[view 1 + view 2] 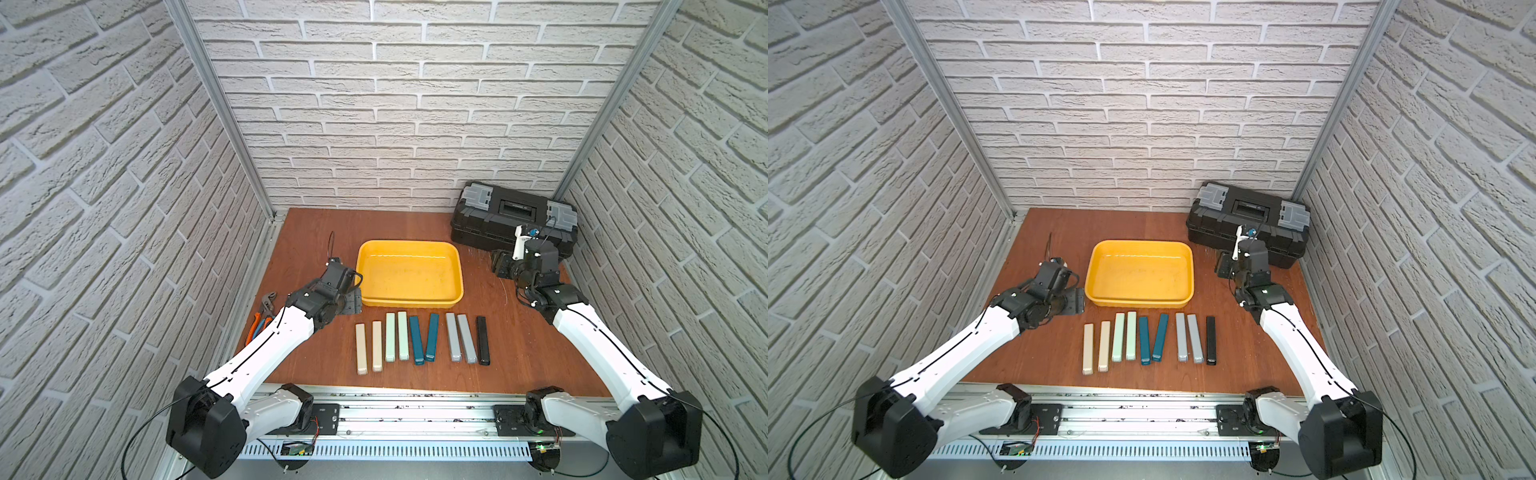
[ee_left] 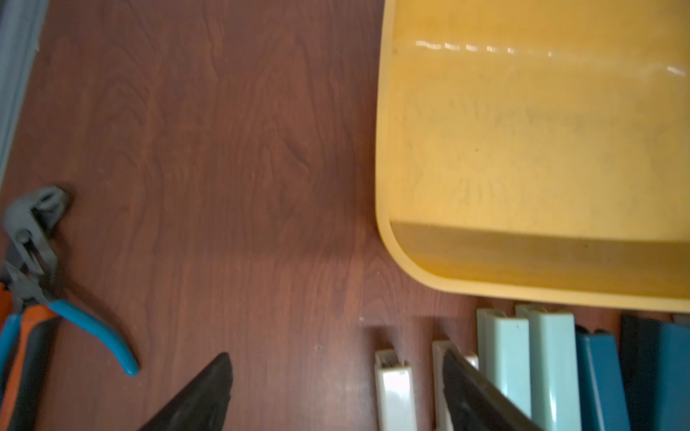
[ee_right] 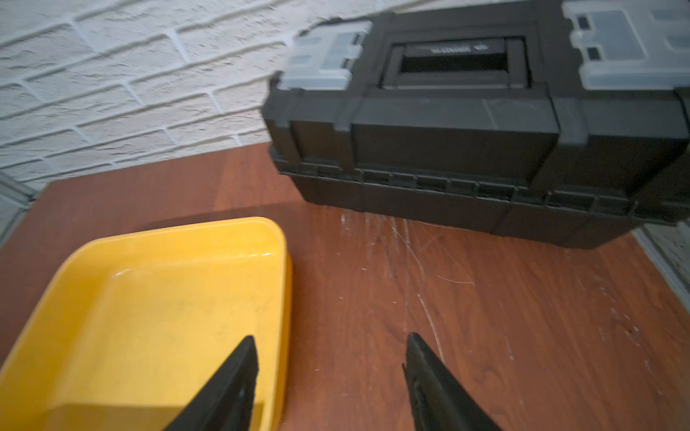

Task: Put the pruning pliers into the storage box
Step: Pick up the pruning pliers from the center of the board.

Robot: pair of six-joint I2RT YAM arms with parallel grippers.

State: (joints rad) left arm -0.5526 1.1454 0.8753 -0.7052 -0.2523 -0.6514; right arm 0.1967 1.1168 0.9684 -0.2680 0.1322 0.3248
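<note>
Several slim bars lie in a row on the wooden table in front of the storage box: two beige (image 1: 360,349), two mint green (image 1: 390,336), two teal (image 1: 416,340), two grey (image 1: 454,336) and one black (image 1: 482,340). The storage box (image 1: 411,302) is a shallow yellow tub with nothing in it. My left gripper (image 1: 351,302) hangs by the tub's front left corner. In the left wrist view it (image 2: 336,356) is open above the far ends of the beige bars (image 2: 394,377). My right gripper (image 3: 330,337) is open over the table beside the tub's right rim (image 3: 285,298).
A black toolbox (image 1: 513,220) with grey latches stands at the back right, just behind the right gripper. Orange-handled pliers (image 1: 259,322) and blue-handled pliers (image 2: 93,332) lie at the table's left edge under the left arm. Brick walls close in three sides.
</note>
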